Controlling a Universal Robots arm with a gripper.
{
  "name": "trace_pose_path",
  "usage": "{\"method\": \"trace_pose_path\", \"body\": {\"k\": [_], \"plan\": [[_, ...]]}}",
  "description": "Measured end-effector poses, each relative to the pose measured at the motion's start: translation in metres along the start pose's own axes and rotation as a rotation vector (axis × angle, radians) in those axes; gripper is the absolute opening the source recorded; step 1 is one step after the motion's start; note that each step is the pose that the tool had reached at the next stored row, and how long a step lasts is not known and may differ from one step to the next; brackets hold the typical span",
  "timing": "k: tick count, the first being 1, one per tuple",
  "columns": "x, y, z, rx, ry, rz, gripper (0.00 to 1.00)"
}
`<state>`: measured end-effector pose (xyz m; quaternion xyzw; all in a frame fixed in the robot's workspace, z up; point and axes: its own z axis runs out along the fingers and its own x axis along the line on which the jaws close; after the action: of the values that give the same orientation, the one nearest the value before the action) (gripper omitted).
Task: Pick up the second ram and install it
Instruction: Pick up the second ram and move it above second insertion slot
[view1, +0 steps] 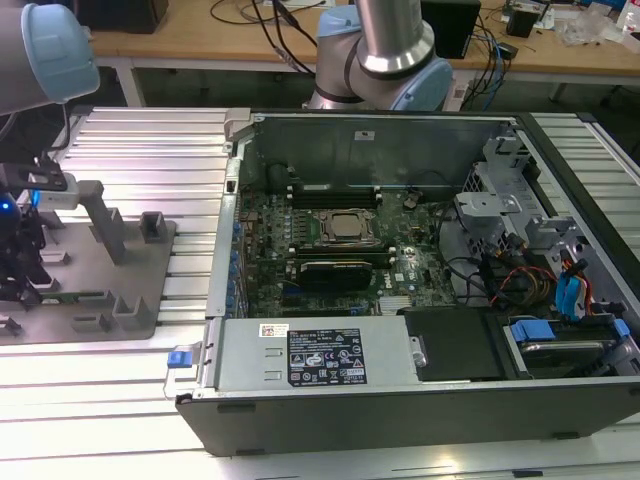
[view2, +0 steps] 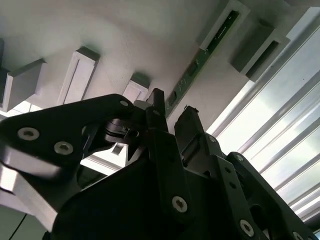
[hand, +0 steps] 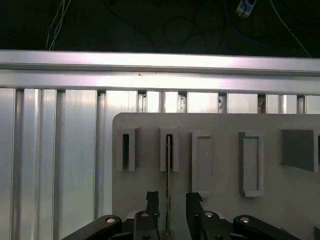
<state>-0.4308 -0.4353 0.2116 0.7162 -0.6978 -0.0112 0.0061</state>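
Silver ribbed table (view1: 130, 400) carries a grey tray (hand: 225, 150). On the tray, the second ram (hand: 168, 175) stands on its edge in a slot. Just above the tray, the gripper (hand: 172, 196) is open, with a finger on each side of the ram, not squeezing it.

The exterior view looks down from high across the desk (view1: 150, 150), with the open computer case (view1: 420, 410) near and a grey plate (view1: 140, 275) at the exterior view's left. Both wrist views sit close above that plate, sharing it and the end effector (hand: 172, 197).
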Motion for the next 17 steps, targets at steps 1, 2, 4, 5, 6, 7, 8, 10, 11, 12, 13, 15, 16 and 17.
{"method": "trace_pose_path", "body": {"k": [1,2,4,5,6,7,8,10,11,12,13,15,16,17], "plan": [[0.0000,0.0005,0.0017,-0.0001,0.0005,-0.004,0.34],[0.0000,0.0006,0.0027,-0.0001,0.0016,-0.005,0.34],[0.0000,0.0007,0.0027,-0.0002,0.0024,-0.005,0.34],[0.0000,0.0007,0.0027,-0.0001,0.0025,-0.005,0.33],[0.0000,0.0007,0.0027,-0.0001,0.0026,-0.005,0.33],[0.0000,0.0007,0.0027,-0.0001,0.0026,-0.005,0.25],[0.0000,0.0006,0.0028,-0.0001,0.0027,-0.005,0.25],[0.0000,-0.0014,0.0028,0.0000,0.0027,-0.005,0.25],[0.0000,-0.0016,0.0028,0.0000,0.0026,-0.005,0.25],[0.0001,-0.0018,0.0027,-0.0002,0.0027,-0.005,0.25],[0.0001,-0.0019,0.0027,-0.0001,0.0027,-0.005,0.25],[0.0001,-0.0022,0.0027,-0.0001,0.0027,-0.005,0.24],[0.0001,-0.0023,0.0027,-0.0001,0.0027,-0.005,0.16],[0.0003,-0.0024,0.0027,-0.0002,0.0028,-0.005,0.16]]}}
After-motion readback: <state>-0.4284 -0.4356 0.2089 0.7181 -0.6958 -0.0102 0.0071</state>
